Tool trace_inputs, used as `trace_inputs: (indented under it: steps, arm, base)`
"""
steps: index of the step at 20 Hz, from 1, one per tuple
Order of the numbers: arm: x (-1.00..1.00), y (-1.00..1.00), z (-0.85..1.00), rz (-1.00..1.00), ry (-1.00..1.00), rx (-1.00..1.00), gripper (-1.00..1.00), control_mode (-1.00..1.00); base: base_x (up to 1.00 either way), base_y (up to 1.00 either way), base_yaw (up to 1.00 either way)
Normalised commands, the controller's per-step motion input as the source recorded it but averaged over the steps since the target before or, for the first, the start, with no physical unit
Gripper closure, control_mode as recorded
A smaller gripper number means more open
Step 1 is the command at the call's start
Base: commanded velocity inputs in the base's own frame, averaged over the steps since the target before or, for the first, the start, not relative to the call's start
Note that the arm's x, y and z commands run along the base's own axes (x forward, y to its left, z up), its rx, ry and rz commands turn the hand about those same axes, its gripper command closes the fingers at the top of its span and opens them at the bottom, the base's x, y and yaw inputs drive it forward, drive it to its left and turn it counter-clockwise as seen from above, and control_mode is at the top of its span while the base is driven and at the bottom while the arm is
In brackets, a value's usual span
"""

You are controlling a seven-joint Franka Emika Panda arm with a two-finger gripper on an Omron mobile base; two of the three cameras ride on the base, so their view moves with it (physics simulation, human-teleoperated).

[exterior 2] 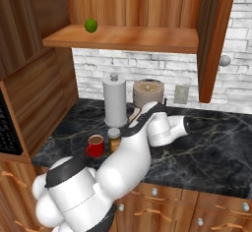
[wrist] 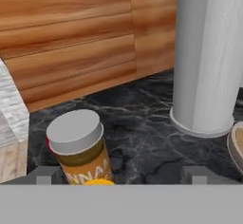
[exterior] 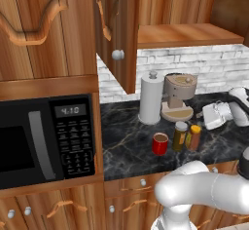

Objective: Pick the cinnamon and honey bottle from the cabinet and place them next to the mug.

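Dark marbled counter carries all the things of the task, below a reddish wooden cabinet whose door stands open above it.

Nearest to the front edge of the counter, in the left base view, stands the mug. Just beside it, on the side away from the microwave, is the cinnamon, upright with its grey lid on top. Next comes the honey bottle, also upright, very close to the cinnamon; whether they touch I cannot tell. So both jars are already on the counter in a row with the mug.

The gripper is in the hand view, low over the counter. Its two fingertips stand wide apart, so the jaws are open and hold nothing. The cinnamon is just ahead of one fingertip, and a bit of yellow, probably the cap of the honey bottle, shows at the bottom edge between the tips. The long axis of both jars is vertical.

Farther back, toward the brick wall, stand the paper-towel roll and a coffee machine. I judge the next move is a straight retreat, away from the jars, so that the open fingers do not knock them over.
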Motion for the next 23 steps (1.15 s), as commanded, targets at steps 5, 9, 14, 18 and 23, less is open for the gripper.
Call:
trace_inputs:
  steps: [5,9,14,18,23]
  arm:
    - [-0.02,0.2,0.52,-0.02,-0.08,0.0,-1.0,-1.0]
    - [-0.1,0.23,0.59,-0.12,-0.01,0.0,-1.0,-1.0]
    - [-0.17,0.11,0.67,-0.22,0.01,-0.03,-1.0,-1.0]
    - [-0.2,0.09,0.67,-0.23,0.02,-0.05,-1.0,-1.0]
    - [-0.39,0.19,0.73,-0.25,0.02,-0.06,-1.0,-1.0]
  base:
    - [0.0,0.0,0.0]
    - [0.0,0.0,0.0]
    - [0.0,0.0,0.0]
    - [0.0,0.0,0.0]
    - [0.0,0.0,0.0]
